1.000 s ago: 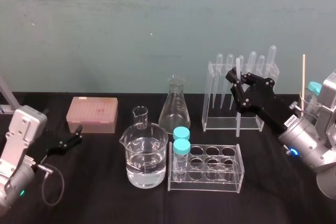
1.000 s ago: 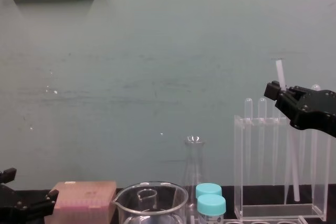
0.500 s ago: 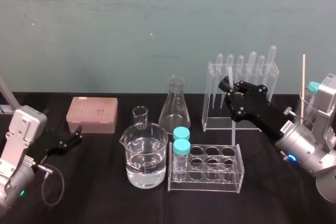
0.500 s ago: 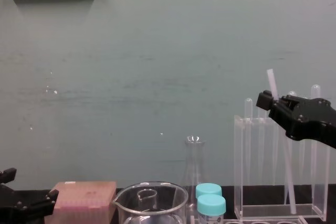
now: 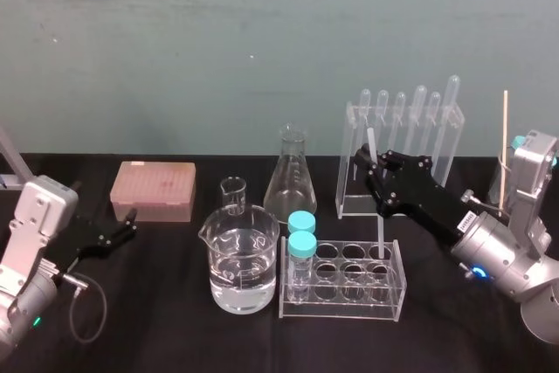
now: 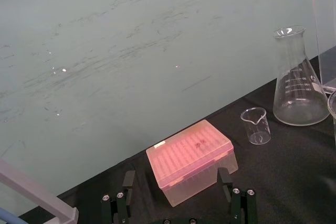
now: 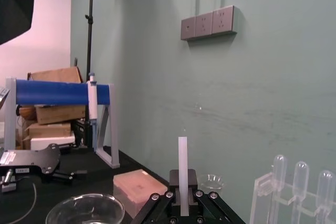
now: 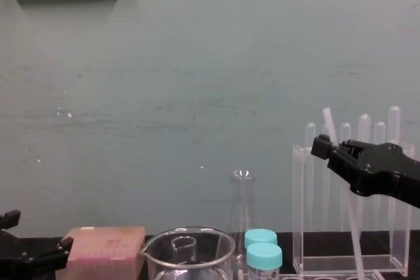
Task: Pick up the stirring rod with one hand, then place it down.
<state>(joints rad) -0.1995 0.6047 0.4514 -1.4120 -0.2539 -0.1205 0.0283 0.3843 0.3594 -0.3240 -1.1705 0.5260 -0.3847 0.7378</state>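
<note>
head view: right gripper [image 5: 377, 174] clamped on stirring rod [image 5: 381, 226]. rod near upright, slightly tilted, top end above jaws, lower end at back right holes of low tube rack [image 5: 342, 307]; cannot tell if inside. left gripper [image 5: 122, 231] parked far left near pink tip box [image 5: 153, 189], fingers spread.

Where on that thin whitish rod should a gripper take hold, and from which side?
Near its upper end, from the side, jaws closing across the shaft. The stirring rod is thin, straight and nearly upright, so a sideways pinch likely suits it. The right gripper holds it that way. The left gripper sits idle.
</note>
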